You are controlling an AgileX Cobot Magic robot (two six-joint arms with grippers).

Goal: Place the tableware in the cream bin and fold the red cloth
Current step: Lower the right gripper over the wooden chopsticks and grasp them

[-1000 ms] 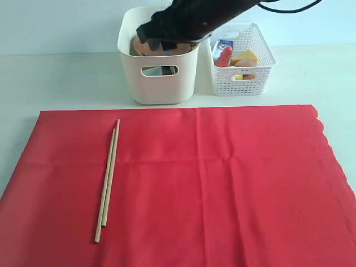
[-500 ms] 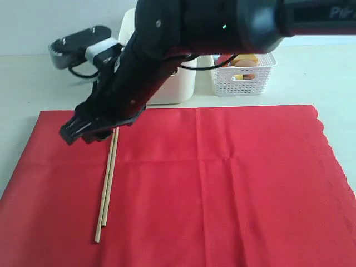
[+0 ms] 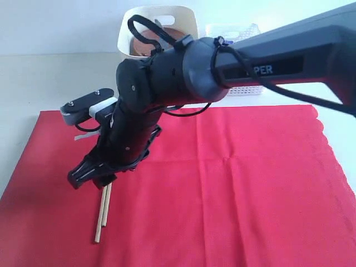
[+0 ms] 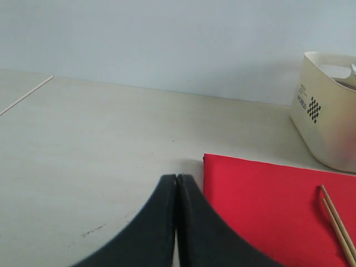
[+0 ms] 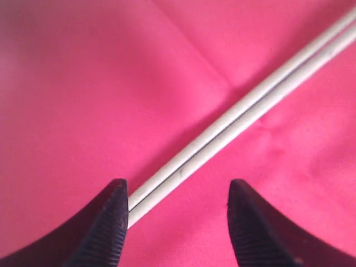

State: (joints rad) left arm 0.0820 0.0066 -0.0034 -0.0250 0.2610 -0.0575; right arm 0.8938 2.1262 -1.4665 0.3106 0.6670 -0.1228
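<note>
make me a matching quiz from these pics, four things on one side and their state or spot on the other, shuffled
1 left gripper
2 right gripper
3 chopsticks
4 cream bin

a lying on the red cloth
b shut
c stands on the table, off the cloth
d open, above the chopsticks

Pairs: 1-b, 2-d, 3-a, 4-c

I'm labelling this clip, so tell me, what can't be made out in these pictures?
Chopsticks: upper half behind the right arm, exterior view; one end cut off by the edge, right wrist view.
Bin contents: mostly blocked by that arm, exterior view; mostly hidden by its wall, left wrist view.
Basket: almost wholly behind the arm, exterior view.
</note>
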